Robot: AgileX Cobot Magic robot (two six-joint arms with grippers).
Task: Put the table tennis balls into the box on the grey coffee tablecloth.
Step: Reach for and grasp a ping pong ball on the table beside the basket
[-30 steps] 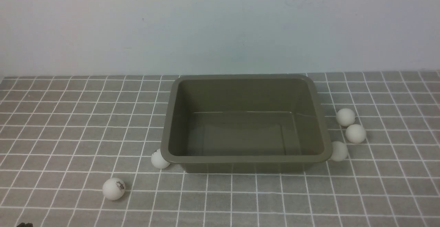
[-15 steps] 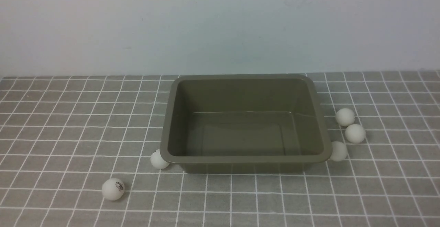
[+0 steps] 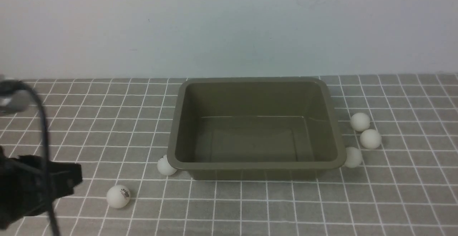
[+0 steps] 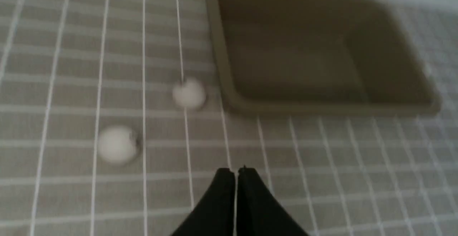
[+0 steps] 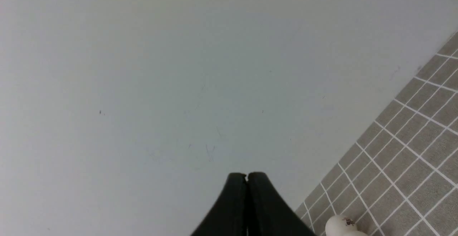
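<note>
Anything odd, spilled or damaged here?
Nothing stands out. The box sits level and empty on the tablecloth; five balls lie on the cloth beside it. The left gripper and right gripper are shut, holding nothing.

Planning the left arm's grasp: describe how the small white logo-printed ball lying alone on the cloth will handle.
The small matte white logo-printed ball lies free on flat grey checked tablecloth: a nudge likely rolls it. Smooth, probably light, it may squirt from an off-centre pinch.

Right wrist view faces wall [image 3: 229,25] — left wrist shares the box [image 3: 250,165]
</note>
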